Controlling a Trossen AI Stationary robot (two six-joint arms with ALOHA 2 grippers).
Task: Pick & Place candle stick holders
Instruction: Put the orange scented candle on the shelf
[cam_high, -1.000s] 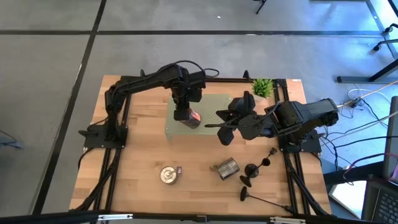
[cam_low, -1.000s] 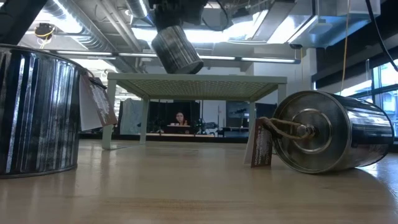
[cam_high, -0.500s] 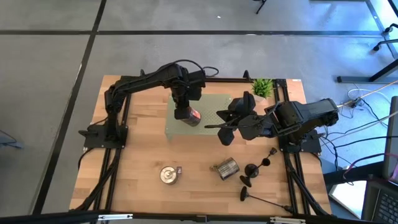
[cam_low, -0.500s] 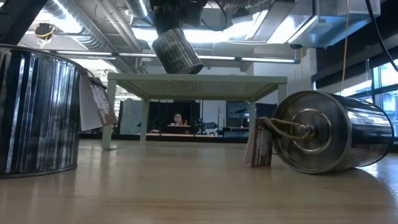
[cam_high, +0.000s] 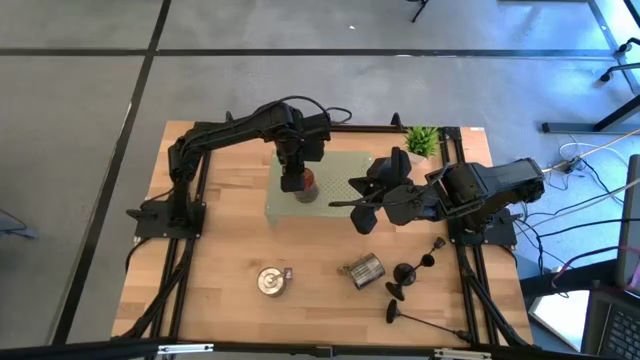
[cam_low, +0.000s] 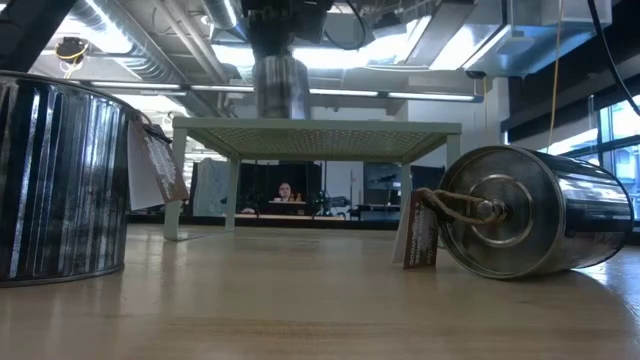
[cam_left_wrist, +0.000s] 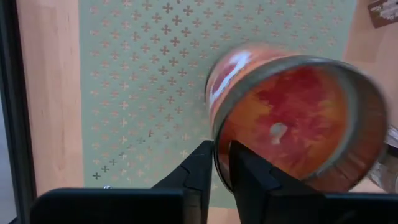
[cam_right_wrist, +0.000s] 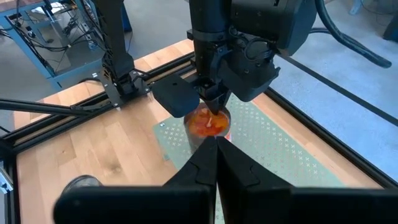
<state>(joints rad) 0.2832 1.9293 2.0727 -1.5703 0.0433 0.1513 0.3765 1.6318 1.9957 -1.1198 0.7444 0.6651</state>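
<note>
left tool (cam_high: 296, 184), from overhead, hangs over the pale green perforated metal riser (cam_high: 338, 166) at the back of the wooden bench (cam_high: 220, 250), right at the short orange tin can (cam_high: 306, 183) on it. right tool (cam_high: 336, 203) hovers just beside the riser's right edge, pressed together and empty. three black metal candle stick holders (cam_high: 415, 262) with thin stems and flared round bases lie well apart from both tools at the bench's right front, near a silver tin can on its side (cam_high: 363, 269); another silver tin can (cam_high: 269, 281) stands upright farther left, and a small green plant (cam_high: 422, 140) sits at the back edge. at bench height the orange can (cam_low: 280, 90) stands upright on the riser's top (cam_low: 320, 127), with the two silver cans large in front and a person (cam_low: 287, 190) seated far behind. past the left wrist, the left tool (cam_left_wrist: 221, 150) has its fingers close on either side of the can's rim (cam_left_wrist: 292, 118); whether they press it cannot be told. past the right wrist, the right tool (cam_right_wrist: 216, 144) shows its fingers closed tight, pointing at the can (cam_right_wrist: 208, 124).
</note>
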